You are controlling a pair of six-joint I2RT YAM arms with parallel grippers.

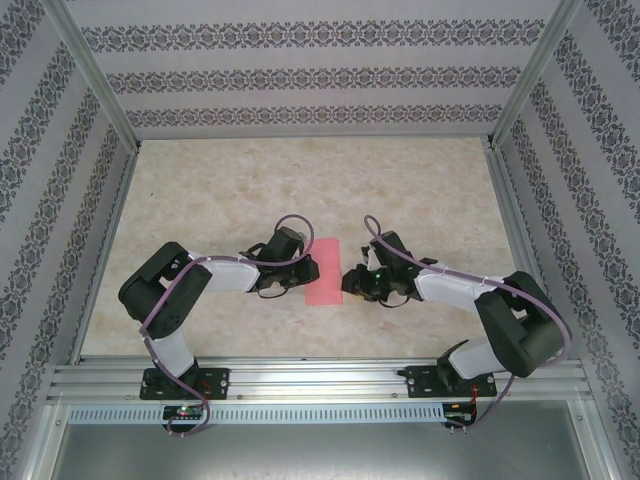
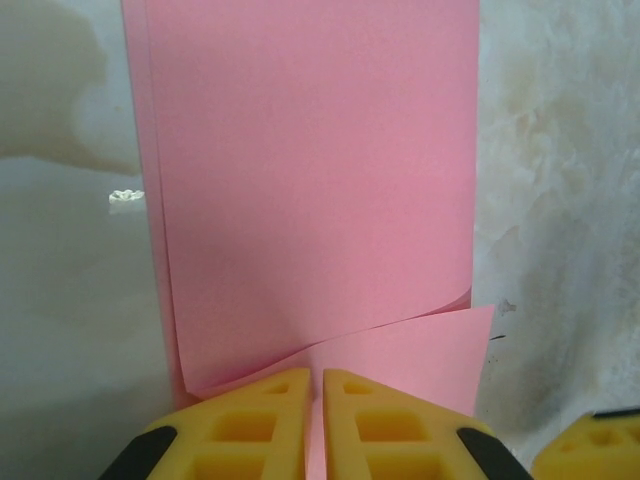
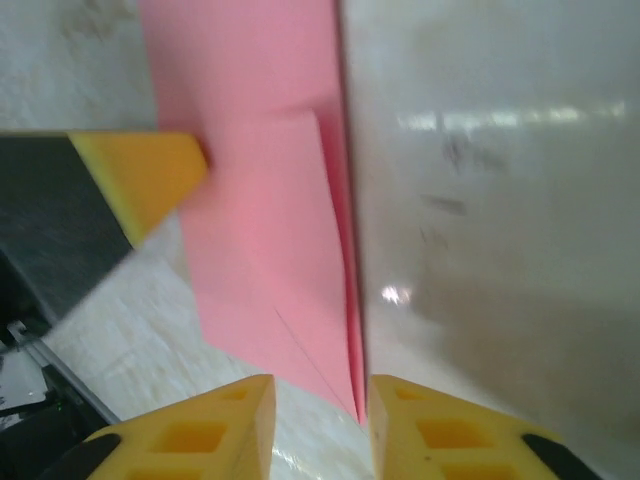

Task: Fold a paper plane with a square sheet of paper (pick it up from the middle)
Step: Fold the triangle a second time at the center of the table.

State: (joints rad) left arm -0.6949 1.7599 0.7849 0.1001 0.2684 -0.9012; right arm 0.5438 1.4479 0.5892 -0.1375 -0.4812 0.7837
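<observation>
a pale marbled worktop (image 1: pixel 220 200) is closed in along its far, left and right edges by wallpaper panels (image 1: pixel 300 60) with dark floral bands. aluminium posts (image 1: pixel 92 75) rise from the far corners; a ribbed aluminium rail (image 1: pixel 320 380) runs along the near edge.

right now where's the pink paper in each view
top external: pink paper just below centre, between the left fingers and right fingers.
left wrist: fills the middle, its folded part under the left fingers.
right wrist: slants from the top left down to the right fingers, paper at.
shared landmark: the left fingers, yellow, on the left in the right wrist view.
</observation>
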